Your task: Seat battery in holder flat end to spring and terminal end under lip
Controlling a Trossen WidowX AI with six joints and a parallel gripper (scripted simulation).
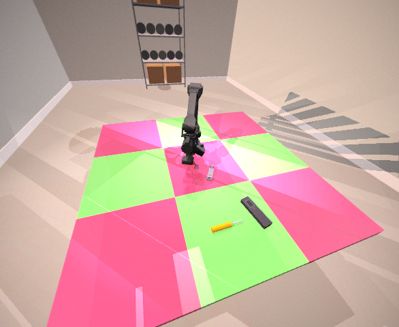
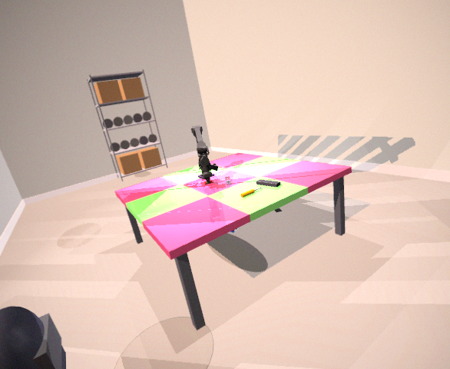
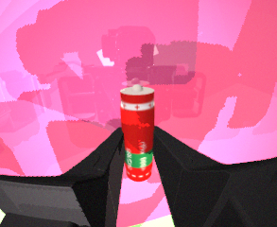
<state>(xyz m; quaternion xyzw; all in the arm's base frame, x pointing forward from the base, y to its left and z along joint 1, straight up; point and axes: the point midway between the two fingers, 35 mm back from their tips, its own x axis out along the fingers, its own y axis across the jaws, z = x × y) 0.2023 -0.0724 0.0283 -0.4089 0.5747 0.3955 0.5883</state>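
A black robot gripper (image 1: 188, 162) (image 2: 206, 181) (image 3: 137, 131) clamps a red battery (image 3: 137, 128) between its fingers, low over a pink square of the checkered bench (image 1: 122, 281) (image 2: 201, 218). The pale holder (image 1: 210, 172) (image 2: 227, 180) sits nearby without its battery, with an orange-handled screwdriver (image 1: 221, 227) (image 2: 247, 193) and a dark remote-like device (image 1: 256, 212) (image 2: 268, 183) farther off.

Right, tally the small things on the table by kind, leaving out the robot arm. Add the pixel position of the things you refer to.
Battery (image 3: 137, 125): 1, between the jaws
Holder (image 1: 210, 172) (image 2: 227, 181): 1
Screwdriver (image 1: 221, 227) (image 2: 247, 193): 1
Black handheld device (image 1: 256, 212) (image 2: 268, 183): 1
Total: 4
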